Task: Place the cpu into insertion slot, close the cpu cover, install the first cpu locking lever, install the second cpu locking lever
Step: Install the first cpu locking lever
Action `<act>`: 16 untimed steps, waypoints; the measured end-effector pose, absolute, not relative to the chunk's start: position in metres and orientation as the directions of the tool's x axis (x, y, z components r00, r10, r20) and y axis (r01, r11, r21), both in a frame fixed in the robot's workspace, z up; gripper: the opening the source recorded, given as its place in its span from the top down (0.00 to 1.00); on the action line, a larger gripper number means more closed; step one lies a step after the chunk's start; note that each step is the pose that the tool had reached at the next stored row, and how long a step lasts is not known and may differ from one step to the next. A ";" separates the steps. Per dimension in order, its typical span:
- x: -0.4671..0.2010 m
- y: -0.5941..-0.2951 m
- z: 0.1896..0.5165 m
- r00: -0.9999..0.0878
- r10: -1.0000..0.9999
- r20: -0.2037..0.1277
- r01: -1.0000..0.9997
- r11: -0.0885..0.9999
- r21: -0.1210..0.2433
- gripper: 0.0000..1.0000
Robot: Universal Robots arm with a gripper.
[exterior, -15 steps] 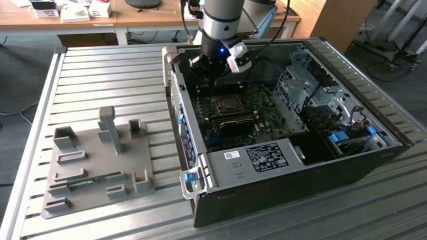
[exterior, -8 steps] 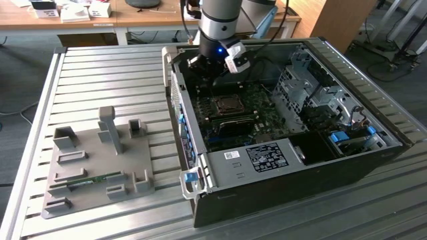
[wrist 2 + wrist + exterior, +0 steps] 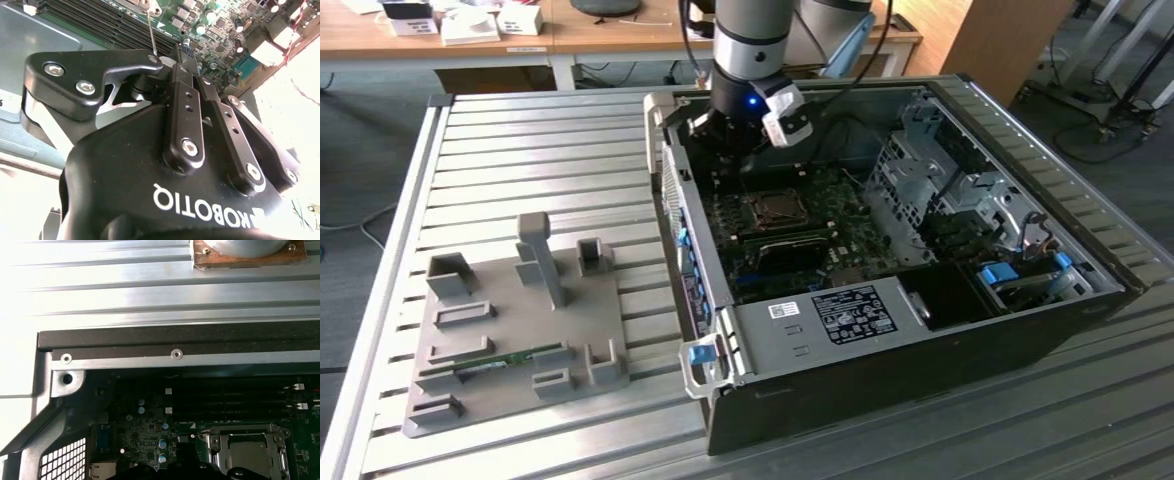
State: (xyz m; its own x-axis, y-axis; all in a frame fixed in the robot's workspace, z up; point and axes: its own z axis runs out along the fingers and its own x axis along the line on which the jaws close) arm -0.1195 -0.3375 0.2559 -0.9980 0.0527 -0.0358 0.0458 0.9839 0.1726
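The cpu (image 3: 252, 459) shows a pale grey square face. It sits in its socket on the green board (image 3: 843, 222), near the middle of the exterior view. The silvery cpu cover (image 3: 245, 430) lies flat around it as a frame. Higher in that frame hangs the gripper (image 3: 165, 57), jaws clenched, with a thin metal rod (image 3: 151, 32) at its tips.

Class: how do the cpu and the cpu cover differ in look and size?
The cpu is a solid, plain face; the cpu cover is an open frame. The cpu cover is larger and rims the cpu, which shows through its opening. Both are silvery metal, lying flat.
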 end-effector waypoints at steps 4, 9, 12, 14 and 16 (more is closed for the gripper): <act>-0.123 -0.337 0.256 -0.998 0.053 -0.036 0.046 0.984 0.173 0.89; -0.126 -0.338 0.255 -0.998 0.053 -0.035 0.046 0.982 0.182 0.89; -0.126 -0.337 0.255 -0.998 0.054 -0.035 0.046 0.980 0.194 0.89; -0.126 -0.337 0.255 -0.998 0.054 -0.034 0.046 0.979 0.199 0.89; -0.126 -0.337 0.254 -0.998 0.054 -0.034 0.046 0.979 0.201 0.89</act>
